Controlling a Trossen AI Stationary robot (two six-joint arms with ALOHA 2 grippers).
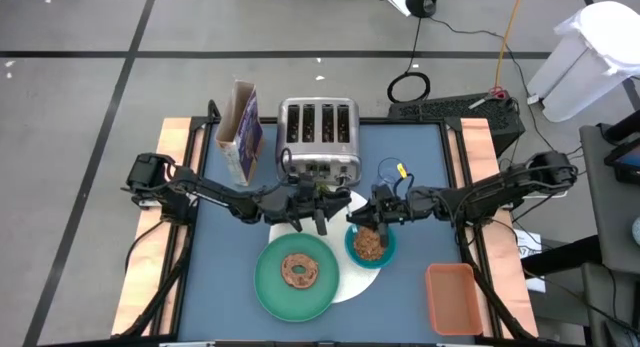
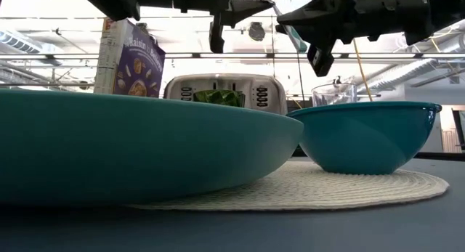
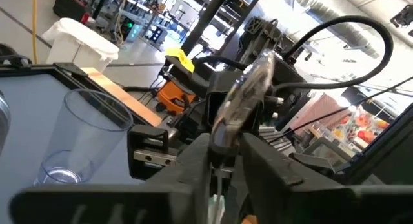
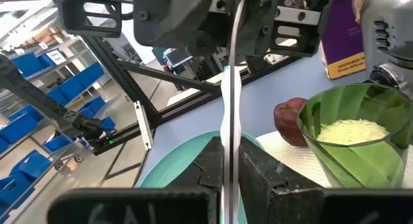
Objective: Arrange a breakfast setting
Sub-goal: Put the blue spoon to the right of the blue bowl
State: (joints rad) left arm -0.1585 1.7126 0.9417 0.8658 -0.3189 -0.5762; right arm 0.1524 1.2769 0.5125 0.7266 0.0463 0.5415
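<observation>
The metal spoon (image 3: pixel 248 88) hangs in the air between my two grippers, above the white round disc (image 1: pixel 355 284). My left gripper (image 1: pixel 318 215) and my right gripper (image 1: pixel 378 215) face each other, the right one shut on the spoon, the left one opening to let it go. The green plate (image 1: pixel 270 292) lies partly on the disc and carries the brown ring pastry (image 1: pixel 298 271). The teal bowl (image 1: pixel 350 249) stands on the disc with brown cereal in it. The yellow-green cup (image 4: pixel 348 121) and the dark red fruit (image 4: pixel 289 121) stand before the toaster. The clear glass (image 3: pixel 84 140) stands right of the toaster. My left gripper is letting go of the spoon's narrow part (image 3: pixel 221 139) between its two fingers. The fingers lie across the spoon, about level, coming from the table's left. The spoon's bowl sticks up above them, clear of the table. My right gripper pinches the spoon, seen edge-on (image 4: pixel 230 137), between its two fingers. The fingers lie across it, coming from the table's right. The rest of the spoon runs on toward the left gripper. Which end these fingers hold I cannot tell.
The silver toaster (image 1: pixel 318 137) stands at the far middle and the purple cereal box (image 1: pixel 240 132) to its left. An orange container (image 1: pixel 452 297) sits at the near right. Bare blue table lies at the near left and the far right.
</observation>
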